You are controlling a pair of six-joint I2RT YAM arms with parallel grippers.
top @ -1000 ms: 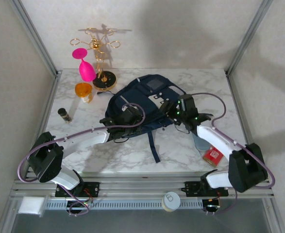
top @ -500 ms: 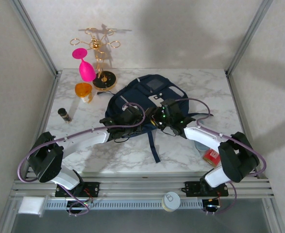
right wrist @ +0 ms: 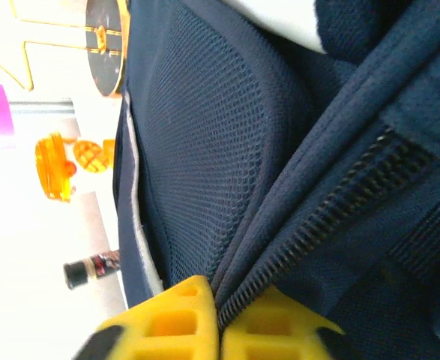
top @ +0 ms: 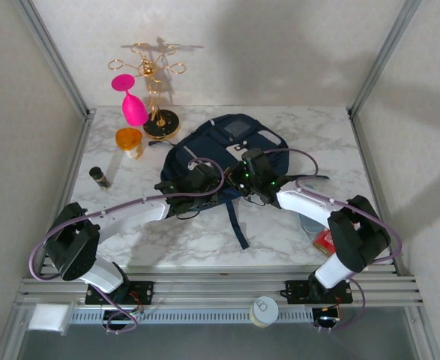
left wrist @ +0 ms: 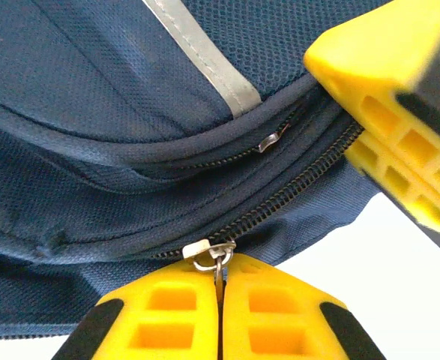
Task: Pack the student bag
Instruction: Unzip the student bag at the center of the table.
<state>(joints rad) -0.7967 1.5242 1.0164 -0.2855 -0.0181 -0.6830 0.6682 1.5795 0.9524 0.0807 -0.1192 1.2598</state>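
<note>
The student bag (top: 223, 150) lay flat near the middle of the marble-patterned tabletop (top: 332, 131), with one dark strap (top: 237, 225) trailing toward the arms. Both arms reached in over its near edge.

The left gripper (left wrist: 220, 274) was pinched tight on the metal zipper pull (left wrist: 208, 250), its yellow fingers closed with only the ring between them. The right gripper (right wrist: 218, 296) was also clamped down. It nipped the navy fabric right at the zipper (right wrist: 317, 225), a little way along the same seam. In the left wrist view it sat just beyond the pull.

This pairing looked deliberate. One claw seemed to anchor the cloth so the track would stay taut, while the other was set to drag the slider along it. The teeth near the pull appeared meshed, so the compartment was probably yet to be opened.

Other items stood well apart from the bag at the far left:
- a gold wire stand (top: 154, 75)
- a pink goblet (top: 132, 103) hanging upside down from the stand
- an orange cup (top: 129, 140)
- a small dark bottle (top: 99, 177) nearer the left edge

A red box (top: 327, 241) lay by the right arm. Pale panels and aluminium posts (top: 55, 56) enclosed the table.
</note>
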